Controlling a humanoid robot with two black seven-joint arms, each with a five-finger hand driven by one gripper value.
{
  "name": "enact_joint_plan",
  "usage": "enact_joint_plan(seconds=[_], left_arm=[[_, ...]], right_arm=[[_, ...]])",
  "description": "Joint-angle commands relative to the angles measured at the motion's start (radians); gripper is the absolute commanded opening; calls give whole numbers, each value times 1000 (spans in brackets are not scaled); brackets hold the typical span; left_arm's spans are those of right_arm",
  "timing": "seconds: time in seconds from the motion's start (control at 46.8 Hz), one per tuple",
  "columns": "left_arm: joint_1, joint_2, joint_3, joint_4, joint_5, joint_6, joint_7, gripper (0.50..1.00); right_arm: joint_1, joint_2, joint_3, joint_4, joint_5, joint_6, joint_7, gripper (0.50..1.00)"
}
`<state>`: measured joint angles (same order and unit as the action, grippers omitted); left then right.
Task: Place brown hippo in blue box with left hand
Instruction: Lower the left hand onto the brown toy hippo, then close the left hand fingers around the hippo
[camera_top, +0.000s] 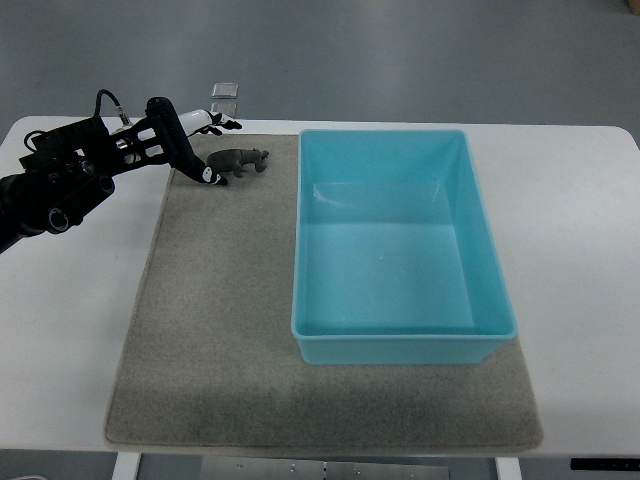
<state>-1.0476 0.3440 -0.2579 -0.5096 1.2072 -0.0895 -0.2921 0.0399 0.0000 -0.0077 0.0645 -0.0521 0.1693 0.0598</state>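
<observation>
- Top view: a white surface (580, 250) carries a grey-brown felt mat (210, 340), which covers most of its middle.
- The blue box (400, 342), a light-blue open plastic bin, stands on the right part of the mat; its inside is bare.
- The brown hippo (238, 160), a small dark toy animal, stands on the mat near its far edge, at about 9 o'clock from the box's far-left corner and a little apart from the box wall.
- The left hand (185, 145) comes in from the picture's left edge on a black arm with exposed cables. Its black-and-white fingers (207, 174) are spread and relaxed, grasping nothing.
- One fingertip points down just beside the hippo's rear, at about 8 o'clock from the toy; whether it touches cannot be told. Other fingers reach past the mat's far edge.
- A small clear square object (226, 90) lies on the grey floor (400, 50) beyond the surface, at 12 o'clock from the hippo.
</observation>
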Motion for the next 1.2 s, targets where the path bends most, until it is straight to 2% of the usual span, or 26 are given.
enact_joint_plan(seconds=[0.0,0.086,0.193,0.257,0.749,0.877,1.176], left_arm=[[0,0,0,0,2,14,1,853],[0,0,0,2,0,17,1,825],[0,-2,0,8,0,17,1,814],[0,-5,0,10,0,17,1,786],[0,-31,-1,49,25,17,-1,743],[0,-31,0,49,26,17,1,709],[1,-33,0,49,28,17,1,713]], right_arm=[[0,0,0,0,0,-1,0,936],[0,0,0,0,0,-1,0,936],[0,0,0,0,0,1,0,936],[0,0,0,0,0,-1,0,936],[0,0,0,0,0,1,0,936],[0,0,0,0,0,-1,0,936],[0,0,0,0,0,-1,0,936]])
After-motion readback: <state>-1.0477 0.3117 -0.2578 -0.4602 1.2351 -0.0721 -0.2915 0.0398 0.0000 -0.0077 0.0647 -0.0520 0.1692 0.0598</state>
